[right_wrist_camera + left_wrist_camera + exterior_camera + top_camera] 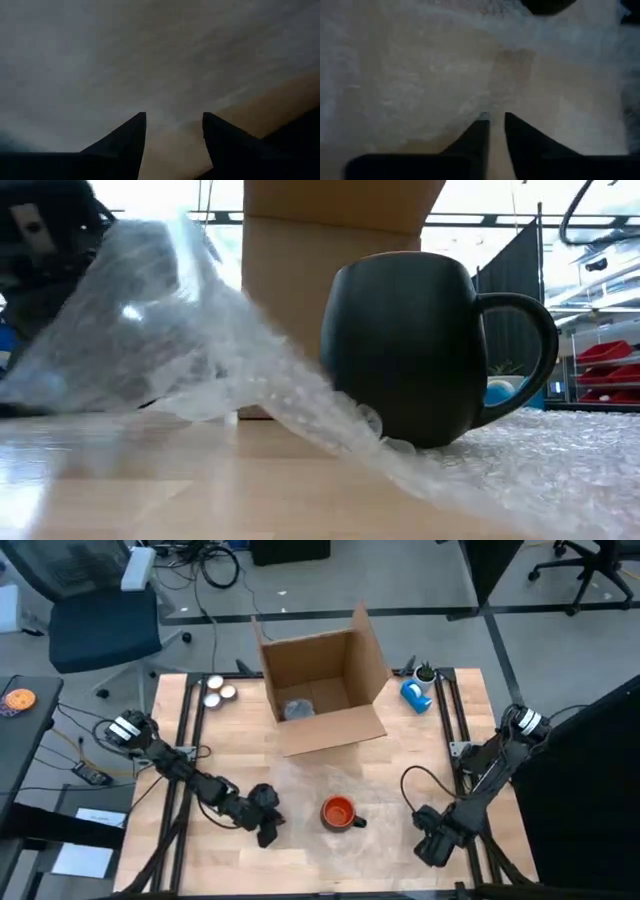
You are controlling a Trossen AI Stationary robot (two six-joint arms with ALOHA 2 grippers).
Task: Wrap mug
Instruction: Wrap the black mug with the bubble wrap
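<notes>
While left hand [268,823] pinches bubble wrap [190,350], mug [340,812] beside it, upright.

The mug [340,812] stands on the bubble wrap [330,785], with part of the wrap against its side. Behind it the cardboard box [322,680] (open side up) blocks the far middle. The left end effector [268,830] sits just beside the wrap's near-left edge; the right end effector [432,848] is well apart, leaving that flank free.
</notes>
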